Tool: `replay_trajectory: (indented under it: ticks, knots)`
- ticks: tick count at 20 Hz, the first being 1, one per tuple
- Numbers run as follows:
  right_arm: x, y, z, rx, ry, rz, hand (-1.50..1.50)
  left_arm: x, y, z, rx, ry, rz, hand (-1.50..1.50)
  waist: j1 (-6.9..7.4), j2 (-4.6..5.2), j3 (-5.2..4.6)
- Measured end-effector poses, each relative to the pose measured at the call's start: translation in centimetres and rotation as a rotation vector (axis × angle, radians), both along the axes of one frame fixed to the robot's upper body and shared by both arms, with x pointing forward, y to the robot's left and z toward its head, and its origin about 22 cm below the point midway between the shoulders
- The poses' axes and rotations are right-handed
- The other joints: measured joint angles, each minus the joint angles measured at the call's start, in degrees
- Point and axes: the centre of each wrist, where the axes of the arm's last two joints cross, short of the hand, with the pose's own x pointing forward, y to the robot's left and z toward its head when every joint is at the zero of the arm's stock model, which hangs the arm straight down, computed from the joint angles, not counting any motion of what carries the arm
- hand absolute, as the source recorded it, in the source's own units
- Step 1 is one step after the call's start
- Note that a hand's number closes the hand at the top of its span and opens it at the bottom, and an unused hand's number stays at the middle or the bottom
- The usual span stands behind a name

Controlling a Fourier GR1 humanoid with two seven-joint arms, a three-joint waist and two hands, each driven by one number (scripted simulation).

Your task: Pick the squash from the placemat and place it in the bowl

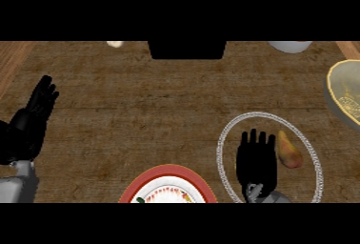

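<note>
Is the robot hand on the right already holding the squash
No, the right robot hand is open with straight fingers beside the yellow-orange squash, which lies on the round grey placemat.

Squash on placemat, bowl at counter's right edge.
Yellow-orange squash (289, 150) lies lengthwise in the right half of the oval grey-rimmed placemat (226, 128); yellow-rimmed bowl (336, 77) stands apart, partly cut off.

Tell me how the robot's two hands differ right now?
The right hand lies over the round placemat, just beside the squash; the left hand rests near the view's left edge, far from both. The right hand points straight up the view, while the left hand leans toward the upper right. Both are black, open, with straight fingers, holding nothing.
</note>
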Motion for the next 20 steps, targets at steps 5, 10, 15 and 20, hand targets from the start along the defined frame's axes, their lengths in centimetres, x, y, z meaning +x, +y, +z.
replay_trajectory:
  ticks: [5,10,15,20]
  knots:
    - [0.9,-0.8,-1.1,0.008,0.001,-0.028,1.5,0.2,-0.2,-0.3,-0.009,0.0,0.004,0.0,0.02,0.01,-0.01]
    - [1.8,-1.1,-2.0,0.06,0.042,-0.001,1.5,0.5,-0.3,-0.6,-0.01,0.002,-0.002,0.0,0.04,-0.08,-0.11]
    - [3.0,-1.0,-2.8,0.09,0.028,0.029,1.5,0.7,-0.4,-0.2,-0.006,0.004,0.004,0.0,0.06,-0.32,-0.31]
    - [4.7,-2.6,-2.2,0.154,-0.026,-0.011,1.5,0.6,-0.4,0.0,-0.007,0.004,-0.001,0.0,0.18,-0.35,-0.34]
